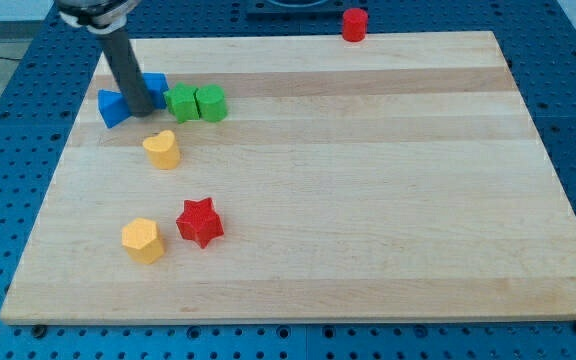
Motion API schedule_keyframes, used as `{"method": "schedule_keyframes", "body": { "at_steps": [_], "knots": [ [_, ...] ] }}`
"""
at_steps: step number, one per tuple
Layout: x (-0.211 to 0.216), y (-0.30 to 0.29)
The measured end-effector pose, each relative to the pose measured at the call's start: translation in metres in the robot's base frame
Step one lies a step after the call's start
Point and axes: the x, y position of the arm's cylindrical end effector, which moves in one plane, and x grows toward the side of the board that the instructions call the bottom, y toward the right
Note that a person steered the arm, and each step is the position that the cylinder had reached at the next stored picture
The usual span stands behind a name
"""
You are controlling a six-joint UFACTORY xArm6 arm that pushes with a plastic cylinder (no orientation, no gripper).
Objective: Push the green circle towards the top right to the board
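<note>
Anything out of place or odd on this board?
One thing: a red block sits at the board's top edge near the view's top right, far apart from the rest. My tip is among the blue blocks.

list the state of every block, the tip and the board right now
my tip: down on the board, between the two blue blocks, left of the greens
blue block: left of the tip
second blue block: right of the rod, partly hidden
green blocks: side by side, touching
yellow heart: alone
yellow block: near red star
red block: at the board's top edge
board: flat
</note>
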Motion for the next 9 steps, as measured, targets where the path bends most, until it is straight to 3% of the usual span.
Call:
{"method": "schedule_keyframes", "body": {
  "at_steps": [1,4,6,7,8,9],
  "knots": [
    [-0.007,0.07],
    [0.062,0.142],
    [-0.018,0.231],
    [-0.037,0.247],
    [-0.035,0.199],
    [-0.067,0.237]
  ]
}}
